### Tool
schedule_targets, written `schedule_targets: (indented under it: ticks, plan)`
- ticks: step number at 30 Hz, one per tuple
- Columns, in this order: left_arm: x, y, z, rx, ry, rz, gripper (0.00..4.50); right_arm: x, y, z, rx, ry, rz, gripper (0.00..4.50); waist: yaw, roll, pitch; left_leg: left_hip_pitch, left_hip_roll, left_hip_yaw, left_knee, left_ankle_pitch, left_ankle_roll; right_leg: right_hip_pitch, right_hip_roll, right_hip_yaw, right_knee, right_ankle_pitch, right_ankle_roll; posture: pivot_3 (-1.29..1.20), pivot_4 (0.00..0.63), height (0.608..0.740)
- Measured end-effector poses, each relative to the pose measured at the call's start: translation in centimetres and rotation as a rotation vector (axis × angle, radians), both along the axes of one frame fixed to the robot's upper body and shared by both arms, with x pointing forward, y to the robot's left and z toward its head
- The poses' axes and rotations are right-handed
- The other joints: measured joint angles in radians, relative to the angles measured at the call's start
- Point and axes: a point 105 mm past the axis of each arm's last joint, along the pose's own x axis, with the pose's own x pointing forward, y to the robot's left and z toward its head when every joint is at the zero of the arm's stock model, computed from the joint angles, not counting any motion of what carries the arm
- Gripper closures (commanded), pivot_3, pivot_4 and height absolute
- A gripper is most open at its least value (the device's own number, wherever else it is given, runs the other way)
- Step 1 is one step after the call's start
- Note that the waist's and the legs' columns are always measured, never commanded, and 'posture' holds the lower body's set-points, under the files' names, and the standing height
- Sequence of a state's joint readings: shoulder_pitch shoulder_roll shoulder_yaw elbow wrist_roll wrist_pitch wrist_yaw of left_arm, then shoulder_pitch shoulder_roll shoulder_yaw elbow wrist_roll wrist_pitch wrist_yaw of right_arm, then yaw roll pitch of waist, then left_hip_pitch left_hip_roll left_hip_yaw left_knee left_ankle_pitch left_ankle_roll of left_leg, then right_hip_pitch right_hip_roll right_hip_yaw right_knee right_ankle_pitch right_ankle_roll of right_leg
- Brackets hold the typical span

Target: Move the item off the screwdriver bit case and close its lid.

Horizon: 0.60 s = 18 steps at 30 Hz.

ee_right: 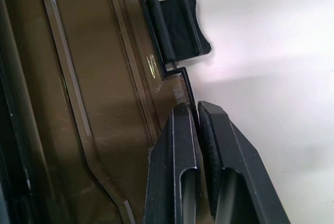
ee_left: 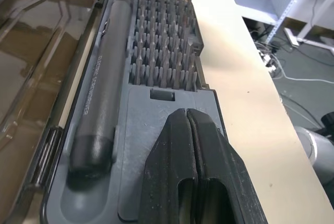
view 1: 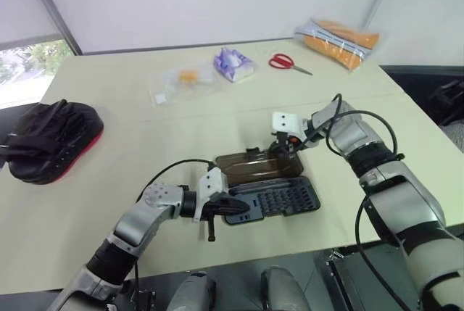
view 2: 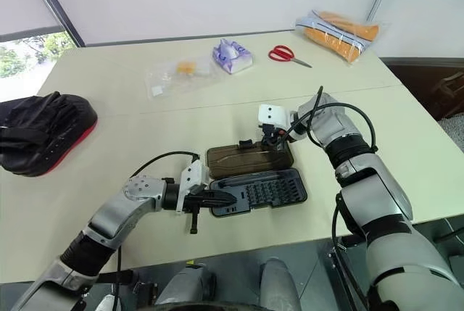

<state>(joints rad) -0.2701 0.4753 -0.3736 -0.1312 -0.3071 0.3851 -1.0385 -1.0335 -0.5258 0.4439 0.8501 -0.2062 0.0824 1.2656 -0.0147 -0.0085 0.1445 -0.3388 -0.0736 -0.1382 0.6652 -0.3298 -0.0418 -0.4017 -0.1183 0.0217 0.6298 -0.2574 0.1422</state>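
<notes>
The screwdriver bit case (view 1: 279, 198) lies open near the table's front edge, its dark grey tray holding rows of bits and a screwdriver handle (ee_left: 99, 93). The smoky brown lid (view 1: 254, 167) lies flat on the table just behind the tray. My left gripper (view 1: 243, 206) is shut and empty, its tips resting on the tray's left end (ee_left: 186, 113). At the lid's far edge, beside the black latch tab (ee_right: 182, 25), my right gripper (ee_right: 195, 110) is shut on the lid's rim. Nothing lies on the tray or the lid. I cannot tell which thing is the item.
A black pad with a red edge (view 1: 51, 141) sits at the far left. Along the back lie a clear plastic bag (view 1: 181, 83), a purple tissue pack (view 1: 233, 64), red scissors (view 1: 286, 62) and an orange bag (view 1: 339, 41). The table's front edge runs just below the case.
</notes>
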Motion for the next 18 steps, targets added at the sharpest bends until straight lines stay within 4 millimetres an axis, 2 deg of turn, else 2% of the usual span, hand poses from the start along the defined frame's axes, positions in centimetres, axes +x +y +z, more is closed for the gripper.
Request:
schedule_targets:
  ticks: [8, 13, 15, 18]
  plan:
    - [0.2, 0.1, 0.0, -0.001, 0.003, 0.015, 4.50, 0.0, 0.1, -0.1, -0.018, -0.016, 0.027, 4.46, 0.000, 0.000, -0.002, 0.000, 0.000, 0.000, 0.000, 0.000, -0.001, 0.000, 0.000, 0.000, 0.000, 0.000, 0.000, 0.00, 0.150, 0.740]
    - [1.3, 0.8, 0.5, -0.033, 0.052, 0.113, 4.50, 0.1, 0.4, 0.0, -0.054, -0.135, 0.086, 4.46, -0.003, 0.000, -0.002, -0.001, 0.000, 0.000, 0.000, 0.000, 0.000, -0.002, 0.000, 0.000, 0.001, 0.000, 0.000, 0.00, 0.150, 0.740]
    - [2.0, 1.1, 1.1, -0.066, 0.073, 0.167, 4.50, 0.0, 0.5, 0.1, -0.070, -0.191, 0.095, 4.46, -0.003, 0.000, -0.002, -0.001, 0.000, 0.000, 0.000, 0.000, 0.000, -0.003, 0.000, 0.000, 0.001, 0.000, 0.000, 0.00, 0.150, 0.740]
    - [3.3, 1.5, 3.1, -0.129, 0.056, 0.240, 4.50, -0.3, 0.4, 0.2, -0.098, -0.277, 0.100, 4.46, -0.002, 0.001, -0.002, -0.003, 0.000, 0.000, 0.000, 0.003, -0.006, -0.005, 0.000, 0.001, 0.001, 0.000, 0.000, 0.00, 0.150, 0.740]
